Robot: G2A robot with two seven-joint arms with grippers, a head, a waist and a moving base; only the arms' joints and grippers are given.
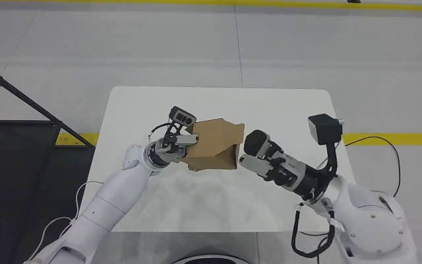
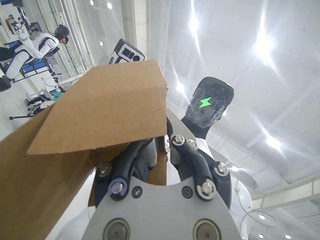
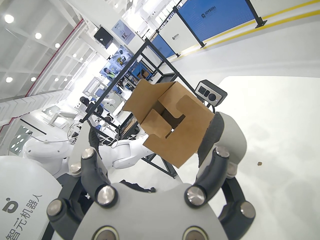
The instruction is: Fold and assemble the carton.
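Over the middle of the white table (image 1: 283, 112), brown corrugated-cardboard carton (image 1: 214, 144) clamped at one wall in left gripper (image 1: 181, 142); right gripper (image 1: 245, 155) spread wide, both pads just short of end flaps (image 3: 172, 126). Body erected; flaps apparently part-interlocked, closure outstanding.

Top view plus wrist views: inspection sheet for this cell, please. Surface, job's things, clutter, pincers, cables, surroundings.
Surface: white table.
Job's things: one brown carton, partly folded with flaps open, mid-table between the two arms.
Clutter: small brown crumb on the table.
Grippers: left pincer shut on a carton wall; right pincer open, with the carton's end just beyond its fingertips.
Cables: black cable on the floor past the table's edge.
Surroundings: yellow floor line; dark panel beside the table.
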